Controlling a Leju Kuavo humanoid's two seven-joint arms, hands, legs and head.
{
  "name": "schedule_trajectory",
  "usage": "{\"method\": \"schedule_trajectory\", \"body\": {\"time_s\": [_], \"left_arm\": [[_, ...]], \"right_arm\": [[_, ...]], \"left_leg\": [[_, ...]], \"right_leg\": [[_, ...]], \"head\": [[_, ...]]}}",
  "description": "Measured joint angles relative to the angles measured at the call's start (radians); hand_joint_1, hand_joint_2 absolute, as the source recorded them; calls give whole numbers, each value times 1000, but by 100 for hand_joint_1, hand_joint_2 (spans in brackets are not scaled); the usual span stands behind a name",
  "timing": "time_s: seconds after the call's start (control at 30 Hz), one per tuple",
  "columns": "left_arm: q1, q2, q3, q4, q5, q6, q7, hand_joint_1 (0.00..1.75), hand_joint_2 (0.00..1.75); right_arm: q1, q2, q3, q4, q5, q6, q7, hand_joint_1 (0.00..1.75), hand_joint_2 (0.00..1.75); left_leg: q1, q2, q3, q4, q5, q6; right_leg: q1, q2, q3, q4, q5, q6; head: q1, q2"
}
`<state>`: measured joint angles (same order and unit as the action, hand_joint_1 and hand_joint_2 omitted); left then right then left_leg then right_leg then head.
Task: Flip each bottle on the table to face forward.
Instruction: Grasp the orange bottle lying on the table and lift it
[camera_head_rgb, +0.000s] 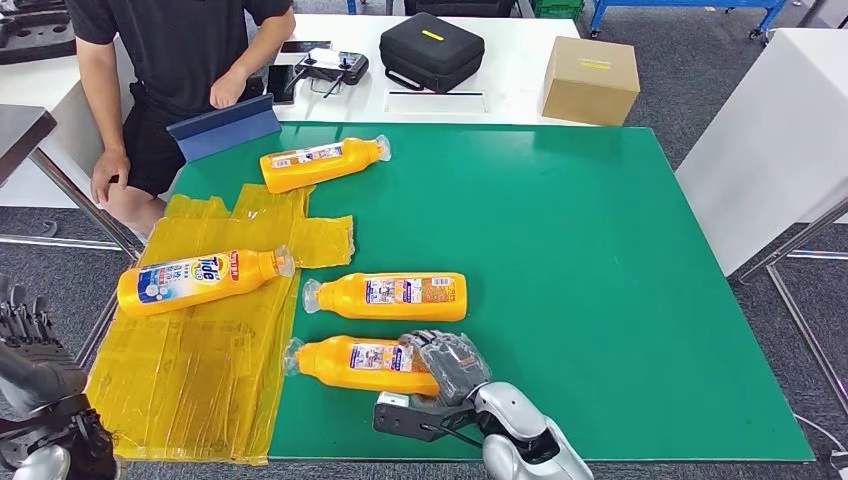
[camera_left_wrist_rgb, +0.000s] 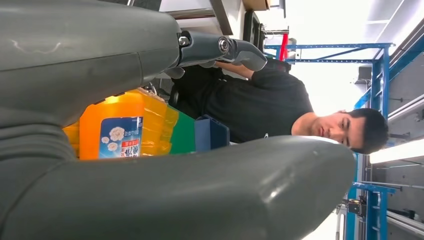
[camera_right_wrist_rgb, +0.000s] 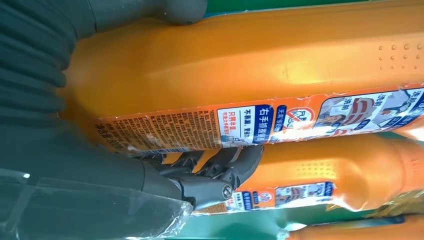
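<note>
My right hand (camera_head_rgb: 452, 362) is wrapped over the base end of the nearest bottle (camera_head_rgb: 362, 364), fingers (camera_head_rgb: 440, 352) curled across its top and gripping it. That bottle is held on its side just above the green table, near the front edge, cap toward the yellow plastic sheet (camera_head_rgb: 200, 350), small-print back label up. In the right wrist view the same bottle (camera_right_wrist_rgb: 240, 65) runs across the frame with my dark fingers (camera_right_wrist_rgb: 225, 167) hooked under its label edge; my thumb seems to press the other side, but the close view makes that hard to confirm.

Second bottle (camera_head_rgb: 388, 296) lies just beyond it, parallel, apart from it, cap also toward the sheet, back label up. Third bottle (camera_head_rgb: 205, 279) lies on the yellow sheet, blue front label up, cap pointing toward the second bottle. Fourth bottle (camera_head_rgb: 322, 162) lies further back on the green surface, near a blue folder (camera_head_rgb: 222, 126), cap pointing right.

My left hand (camera_head_rgb: 30, 340) is raised off the table's left side, dark fingers showing; can't tell spread or curled there. In the left wrist view my fingers (camera_left_wrist_rgb: 220, 49) and thumb (camera_left_wrist_rgb: 200, 190) stand apart, nothing between them, with an orange bottle (camera_left_wrist_rgb: 120, 130) beyond.

A person (camera_head_rgb: 170, 70) in a black shirt sits at the far left corner, one hand (camera_head_rgb: 228, 90) on the white table (camera_head_rgb: 500, 80). A black case (camera_head_rgb: 431, 50), a cardboard box (camera_head_rgb: 590, 78) and a controller (camera_head_rgb: 330, 68) sit on that white table.
</note>
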<state>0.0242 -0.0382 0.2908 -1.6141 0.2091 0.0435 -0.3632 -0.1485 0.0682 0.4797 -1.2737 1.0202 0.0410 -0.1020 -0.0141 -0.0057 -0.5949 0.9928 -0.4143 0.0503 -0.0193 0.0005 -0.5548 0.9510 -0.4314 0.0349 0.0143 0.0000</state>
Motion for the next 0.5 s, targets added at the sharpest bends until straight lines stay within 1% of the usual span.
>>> {"method": "schedule_trajectory", "body": {"time_s": [0.07,0.17,0.33,0.5], "left_arm": [[12,-1,0,-6,1,0,2,0,0],[34,-6,0,-11,7,-8,11,0,0],[38,-23,-26,4,28,-48,33,0,0],[13,-47,-93,49,33,-59,35,0,0]], "right_arm": [[17,-6,-4,-48,-46,10,-21,175,175],[23,-13,-29,-161,-130,34,-52,175,175],[-36,-6,-106,-332,-261,72,-92,175,175],[-89,16,-156,-417,-309,77,-112,175,175]], "left_leg": [[0,0,-2,0,0,0],[-1,0,-4,0,0,0],[-2,-1,-4,0,1,1],[-3,-1,-4,0,2,2]], "right_leg": [[0,0,0,0,0,0],[0,0,-2,0,0,0],[0,-1,-3,0,1,1],[0,-1,-2,0,2,2]], "head": [[0,0],[0,0],[0,0],[0,0]]}}
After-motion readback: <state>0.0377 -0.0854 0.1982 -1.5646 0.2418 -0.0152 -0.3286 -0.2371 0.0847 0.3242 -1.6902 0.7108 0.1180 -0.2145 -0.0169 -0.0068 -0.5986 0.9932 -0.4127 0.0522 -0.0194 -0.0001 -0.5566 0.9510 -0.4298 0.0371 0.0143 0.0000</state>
